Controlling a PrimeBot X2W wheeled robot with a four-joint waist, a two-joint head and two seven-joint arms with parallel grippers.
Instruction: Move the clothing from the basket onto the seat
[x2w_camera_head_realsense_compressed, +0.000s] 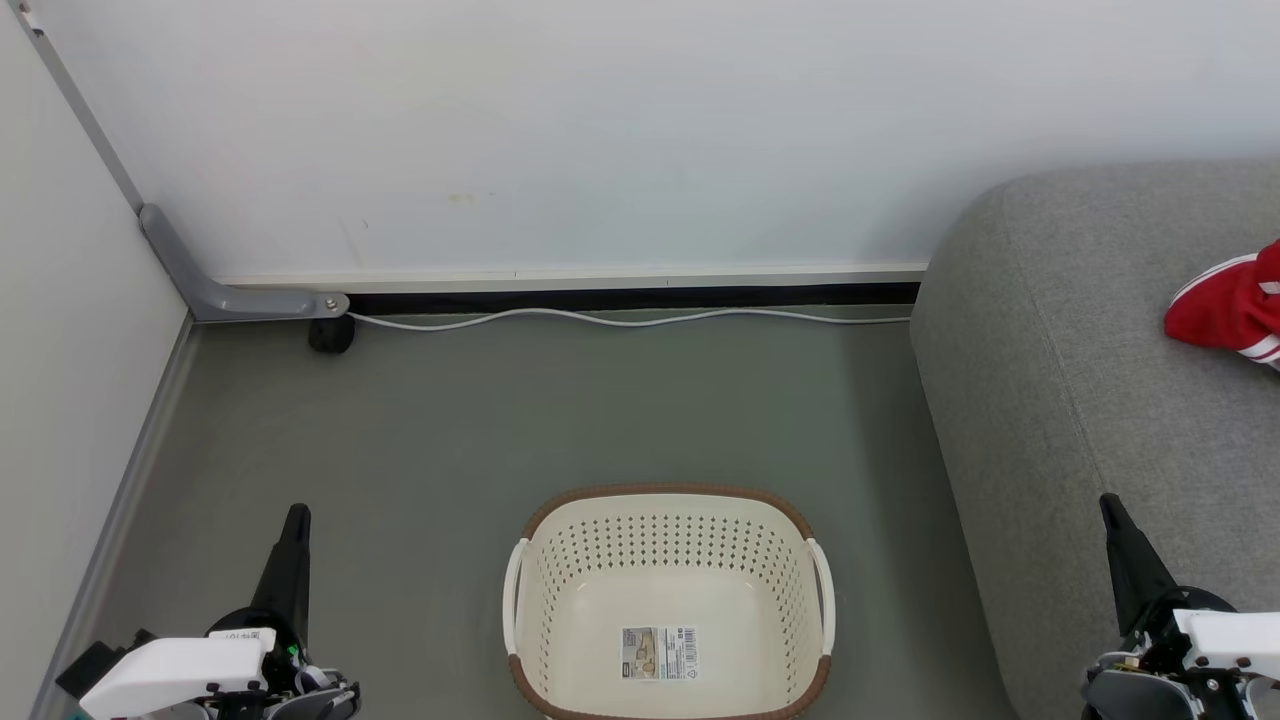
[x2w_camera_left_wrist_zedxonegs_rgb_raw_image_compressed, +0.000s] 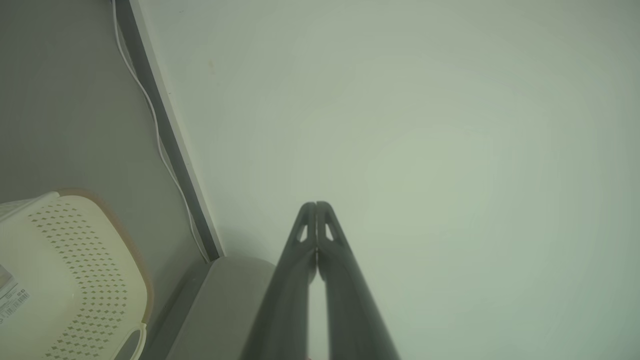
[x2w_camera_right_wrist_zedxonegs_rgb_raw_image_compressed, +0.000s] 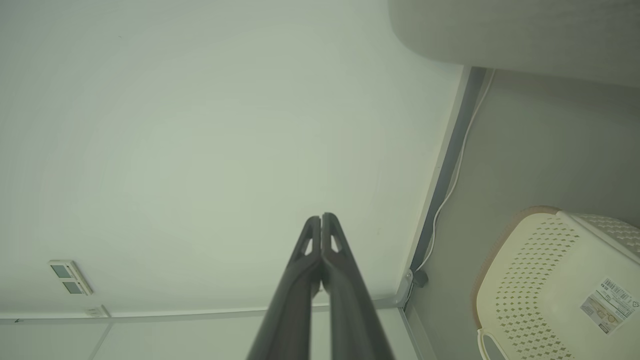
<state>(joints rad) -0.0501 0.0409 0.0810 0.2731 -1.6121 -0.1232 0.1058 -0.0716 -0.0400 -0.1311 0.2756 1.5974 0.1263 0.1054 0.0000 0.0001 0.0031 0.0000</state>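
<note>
The left gripper (x2w_camera_head_realsense_compressed: 297, 514) points forward at lower left, fingers pinched together and empty, beside the bare basket (x2w_camera_head_realsense_compressed: 670, 492) on the floor (x2w_camera_head_realsense_compressed: 420, 430). At right, the right gripper (x2w_camera_head_realsense_compressed: 1108, 503) mirrors it, closed on nothing, by the seat (x2w_camera_head_realsense_compressed: 1060, 350) where red clothing (x2w_camera_head_realsense_compressed: 1225, 305) lies. The move looks done, and the pair appears parked low.

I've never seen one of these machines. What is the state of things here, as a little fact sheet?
basket: on the floor, bare inside except for a paper label
clothing: red with white stripes, lying on the seat
seat: grey, right of the basket
left end effector: shut, empty, left of the basket
right end effector: shut, empty, on the seat's side
task: looks done
</note>
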